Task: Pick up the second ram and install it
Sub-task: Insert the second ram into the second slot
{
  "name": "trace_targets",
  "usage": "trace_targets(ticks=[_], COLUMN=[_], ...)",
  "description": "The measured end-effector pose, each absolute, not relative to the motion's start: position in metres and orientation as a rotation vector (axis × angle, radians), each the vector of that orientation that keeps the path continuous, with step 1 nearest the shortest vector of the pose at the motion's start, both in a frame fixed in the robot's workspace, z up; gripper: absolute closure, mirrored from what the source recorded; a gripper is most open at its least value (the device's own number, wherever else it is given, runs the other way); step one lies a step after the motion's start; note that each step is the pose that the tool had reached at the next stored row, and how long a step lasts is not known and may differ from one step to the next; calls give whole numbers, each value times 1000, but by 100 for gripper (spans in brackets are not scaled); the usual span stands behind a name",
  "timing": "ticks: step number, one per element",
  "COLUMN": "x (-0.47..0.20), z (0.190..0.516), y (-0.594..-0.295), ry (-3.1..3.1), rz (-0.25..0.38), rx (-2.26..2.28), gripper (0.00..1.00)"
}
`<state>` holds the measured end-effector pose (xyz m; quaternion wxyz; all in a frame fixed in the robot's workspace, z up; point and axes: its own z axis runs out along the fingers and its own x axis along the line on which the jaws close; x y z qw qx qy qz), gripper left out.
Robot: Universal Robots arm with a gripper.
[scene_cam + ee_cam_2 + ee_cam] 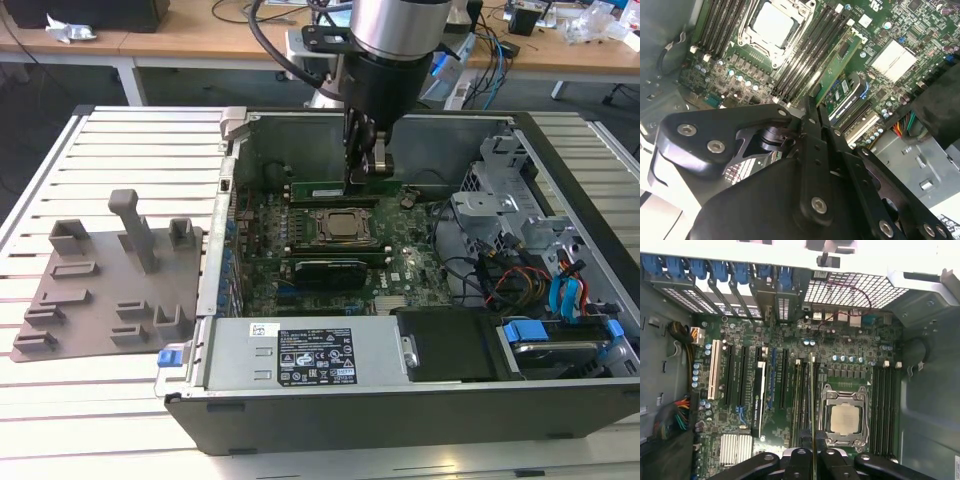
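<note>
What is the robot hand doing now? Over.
Gripper shut on ram. Ram in the air above the slots beside the socket; not seated yet. Nothing seen blocking it.

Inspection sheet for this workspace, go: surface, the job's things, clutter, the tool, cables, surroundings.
Surface: slatted metal table carrying an open computer case.
Job's things: second ram held on edge in the air above the memory slots beside the processor socket on the motherboard; it is not yet seated.
Clutter: grey holder tray on the table, at the exterior view's left of the case.
Grippers: the tool is shut on the second ram.
Cables: coloured wire bundle inside the case at the exterior view's right, apart from the tool.
Surroundings: desks behind the table, with loose items on them.
</note>
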<state>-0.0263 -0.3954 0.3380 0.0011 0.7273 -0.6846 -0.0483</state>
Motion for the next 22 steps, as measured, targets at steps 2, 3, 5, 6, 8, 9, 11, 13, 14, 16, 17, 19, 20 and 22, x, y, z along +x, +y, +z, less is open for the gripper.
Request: trace_targets(ticks=[2, 3, 5, 6, 8, 9, 11, 13, 14, 16, 17, 19, 20, 22], x=[-26, -26, -26, -26, -26, -26, -26, -26, -26, -26, -26, -26, -26, -26], z=[331, 328, 326, 324, 317, 315, 311, 308, 306, 303, 301, 299, 297, 292], y=[-395, -395, -395, -395, -395, -395, -395, -395, -395, -395, -395, -395, -395, -395], ry=[-2149, -2149, -2149, -2149, -2149, -2149, -2149, -2149, -2149, -2149, -2149, -2149, -2149, -2149], rz=[-152, -152, -152, -152, -152, -152, -152, -152, -152, -152, -152, -152, -152, -152], rx=[2283, 2283, 2284, 2283, 2283, 2283, 2283, 2283, 2283, 2283, 2283, 2283, 2283, 2283], gripper=[86, 86, 86, 86, 86, 86, 86, 86, 86, 86, 86, 86, 86, 86])
